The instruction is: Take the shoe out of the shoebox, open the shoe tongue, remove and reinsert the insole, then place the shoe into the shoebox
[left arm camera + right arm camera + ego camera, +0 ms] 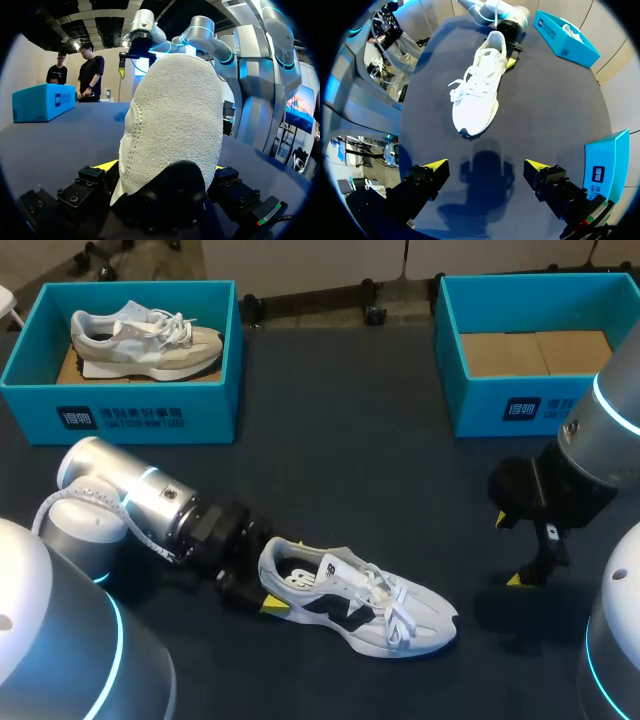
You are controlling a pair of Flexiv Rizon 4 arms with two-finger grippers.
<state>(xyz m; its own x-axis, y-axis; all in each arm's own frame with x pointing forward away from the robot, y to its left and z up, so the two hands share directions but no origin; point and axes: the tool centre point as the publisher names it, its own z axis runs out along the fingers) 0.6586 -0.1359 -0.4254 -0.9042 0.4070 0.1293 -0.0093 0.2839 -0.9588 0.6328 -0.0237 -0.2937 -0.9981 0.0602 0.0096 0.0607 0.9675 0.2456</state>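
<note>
Okay, you've got the white shoe (360, 606) sole-down on the table (380, 480), near middle, toe pointing right and heel pointing left. The left gripper (256, 592) comes in low from the left and clamps the heel. In the left wrist view the heel fills the gap, with a yellow tip against each side of it. Jaws are spread about the heel's width.

The right gripper (485, 165) hangs above bare table to the right of the shoe. Its jaws are wide with nothing between them. The toe lies ahead of it, well apart.

The left shoebox (150, 418) sits far left with a beige shoe (145, 340) inside. The right shoebox (500, 412) sits far right and only its cardboard floor shows.

Hard to see:
- The left finger pads are hidden by the heel, so you see only the yellow edges.
- From the head view only one left tip shows clearly, on the near side of the heel; the far one just peeks out beyond it.
- The laces (392, 602) lie loose over the tongue, and you can't tell how far the tongue is opened.
- The shoe's opening is dark, but the insole can be made out by its white logo.
- The right shoebox's right end is cut off behind the right arm.
</note>
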